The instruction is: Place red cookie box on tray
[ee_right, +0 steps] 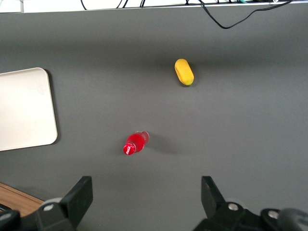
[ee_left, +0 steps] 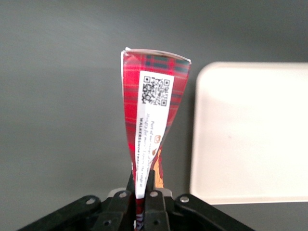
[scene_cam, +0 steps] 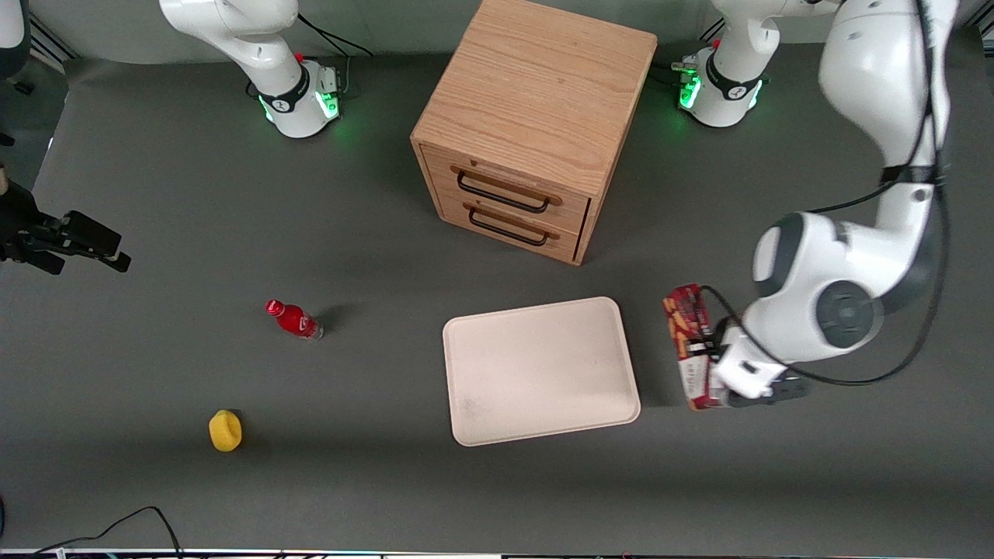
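Note:
The red cookie box (scene_cam: 687, 341) is long, narrow and dark red with cookie pictures and a white label. My left gripper (scene_cam: 710, 365) is shut on it and holds it beside the tray (scene_cam: 540, 371), toward the working arm's end of the table. The left wrist view shows the box (ee_left: 153, 120) standing out from between my closed fingers (ee_left: 126, 190), with a white QR-code label facing the camera and the gripper (ee_left: 143, 192) clamped on its near end. The tray (ee_left: 250, 134) is cream-white, flat and bare; it lies close beside the box without touching it.
A wooden two-drawer cabinet (scene_cam: 532, 124) stands farther from the front camera than the tray. A small red bottle (scene_cam: 293, 319) and a yellow object (scene_cam: 225, 431) lie toward the parked arm's end of the table. Cables run along the table's front edge.

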